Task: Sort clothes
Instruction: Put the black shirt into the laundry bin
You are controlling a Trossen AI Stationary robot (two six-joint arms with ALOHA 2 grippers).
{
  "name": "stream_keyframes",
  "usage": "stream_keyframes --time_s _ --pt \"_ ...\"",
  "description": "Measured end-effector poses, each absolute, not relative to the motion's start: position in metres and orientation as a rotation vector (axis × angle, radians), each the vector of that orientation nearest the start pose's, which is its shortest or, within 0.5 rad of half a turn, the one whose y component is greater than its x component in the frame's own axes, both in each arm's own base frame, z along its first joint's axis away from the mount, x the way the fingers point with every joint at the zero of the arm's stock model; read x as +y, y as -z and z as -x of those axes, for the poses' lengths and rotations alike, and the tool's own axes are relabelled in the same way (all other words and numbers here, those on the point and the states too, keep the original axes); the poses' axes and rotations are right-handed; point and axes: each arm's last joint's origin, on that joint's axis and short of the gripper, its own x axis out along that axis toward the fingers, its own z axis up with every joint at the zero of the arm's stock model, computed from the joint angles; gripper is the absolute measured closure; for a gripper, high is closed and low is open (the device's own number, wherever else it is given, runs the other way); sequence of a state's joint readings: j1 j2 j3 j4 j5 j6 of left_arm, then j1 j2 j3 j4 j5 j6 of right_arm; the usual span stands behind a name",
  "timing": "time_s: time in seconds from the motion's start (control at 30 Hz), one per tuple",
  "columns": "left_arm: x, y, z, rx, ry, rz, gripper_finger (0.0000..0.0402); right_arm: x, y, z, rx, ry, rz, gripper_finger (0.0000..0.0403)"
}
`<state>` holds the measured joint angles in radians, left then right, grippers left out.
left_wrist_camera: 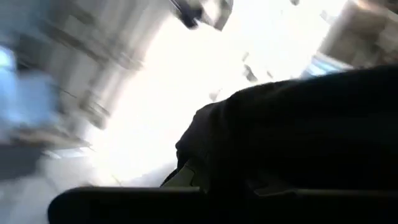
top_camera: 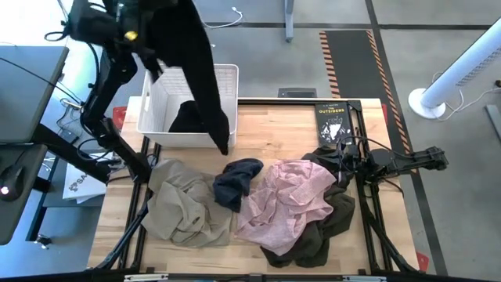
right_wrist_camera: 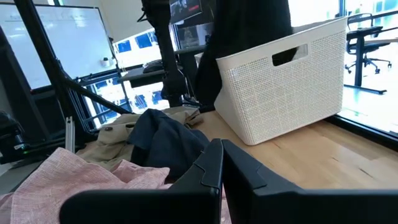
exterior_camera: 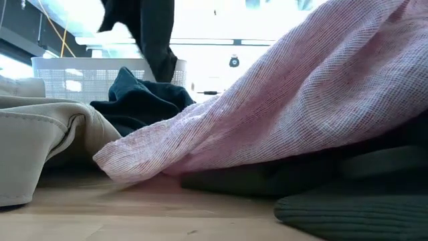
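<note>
My left gripper [top_camera: 155, 35] is raised high over the far left of the table, shut on the black garment [top_camera: 205, 86]. The garment hangs down in a long strip over the white basket [top_camera: 228, 77]. Black cloth [top_camera: 186, 117] also lies inside the basket. The garment's top covers the lower right of the left wrist view [left_wrist_camera: 298, 137]. On the table lie the khaki garment [top_camera: 176, 205], the small navy one [top_camera: 237, 182], the pink one [top_camera: 286, 200] and the olive one [top_camera: 329, 225] under the pink. My right gripper [right_wrist_camera: 222, 167] is shut and empty, low at the right [top_camera: 344, 153], beside the pink garment. My left gripper holds the black garment by its upper end [left_wrist_camera: 205, 168]. The cloth itself covers the fingers, so the kind of hold does not show. The garment hangs slack, well below the gripper, and its lower end [top_camera: 222, 141] is at the basket's near wall.
A black book [top_camera: 333, 121] lies at the table's far right. The basket stands at the far left. The clothes fill the middle of the table. Bare wood shows between the basket and the book [top_camera: 274, 129]. A white fan base [top_camera: 429, 102] stands on the floor beyond the right edge.
</note>
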<state>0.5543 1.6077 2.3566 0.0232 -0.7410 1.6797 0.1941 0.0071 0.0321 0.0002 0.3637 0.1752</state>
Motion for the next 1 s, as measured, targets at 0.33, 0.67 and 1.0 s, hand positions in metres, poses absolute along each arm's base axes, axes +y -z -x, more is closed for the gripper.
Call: stream_keyframes --time_s 0.33,0.67,1.0 --pt "0.164 -0.551 -0.207 0.896 -1.200 -0.752 0.0390 0.008 -0.174 -0.094 -0.039 0.167 -0.182 0.0402" --pt "0.182 -0.467 -0.223 1.182 -1.009 -0.175 0.0390 0.008 -0.174 -0.094 -0.039 0.167 -0.181 0.0402" --pt "0.218 -0.360 -0.231 1.569 -0.956 -0.066 0.0390 0.008 -0.174 -0.094 -0.039 0.167 -0.182 0.0402"
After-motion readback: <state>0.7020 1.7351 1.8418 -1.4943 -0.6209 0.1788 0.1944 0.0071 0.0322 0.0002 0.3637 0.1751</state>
